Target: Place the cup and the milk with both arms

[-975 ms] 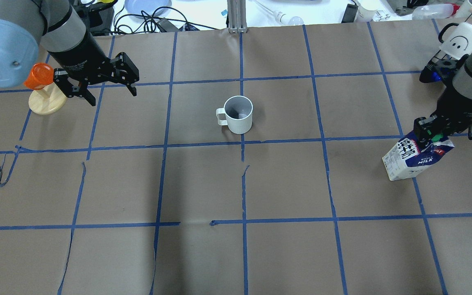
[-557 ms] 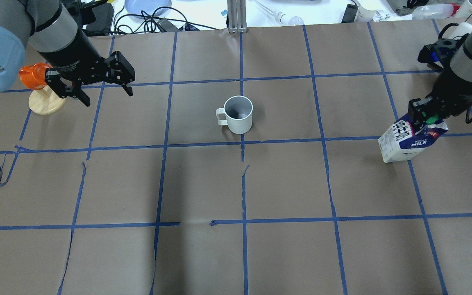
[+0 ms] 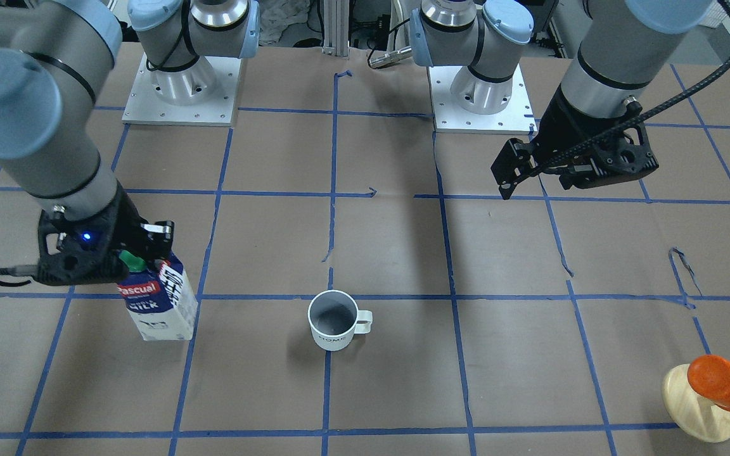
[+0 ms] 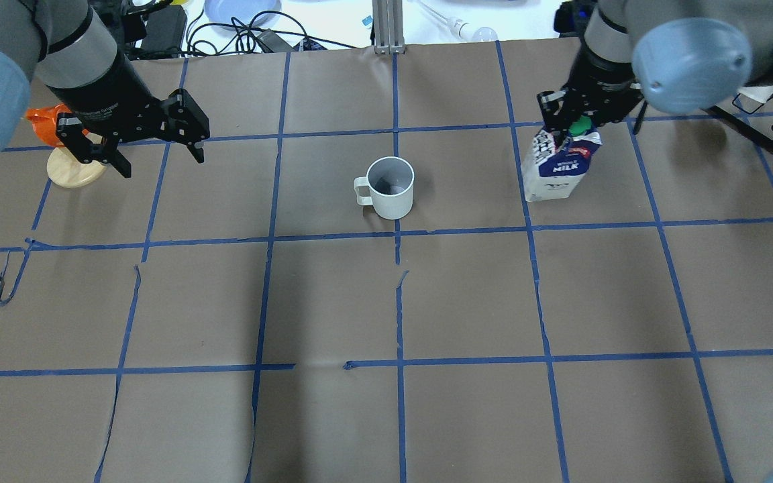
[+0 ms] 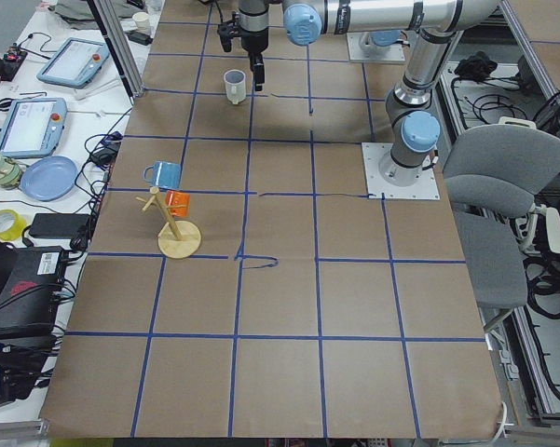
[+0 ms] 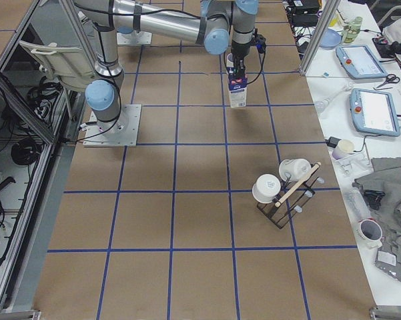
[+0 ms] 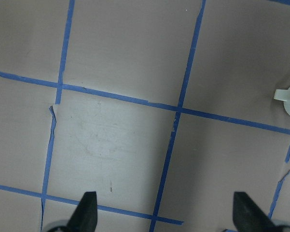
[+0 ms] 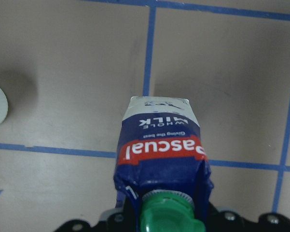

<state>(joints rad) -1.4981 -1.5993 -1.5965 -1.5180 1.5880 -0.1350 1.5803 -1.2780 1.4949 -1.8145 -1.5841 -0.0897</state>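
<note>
You see the smooth ceramic cup (image 4: 392, 188) upright mid-tabletop (image 4: 467, 416), nearer the edge opposite the robot, its handle toward the left edge. Only the front-facing view shows its "HOME" lettering. The right gripper (image 4: 578, 122) clamps the boxy milk (image 4: 556, 168) by its gable, long axis slightly tilted, just right of the cup. The left gripper (image 4: 160, 159) gapes wide, empty.

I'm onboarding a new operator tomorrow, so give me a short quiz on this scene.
1. True or false: the left gripper is open and holds nothing.
2. What grips the milk carton at its top? A) the right gripper B) the left gripper C) nothing
3. Fill in: in the overhead view, the cup has its handle pointing to the robot's ____ side.
Key: 1 true; 2 A; 3 left.
</note>
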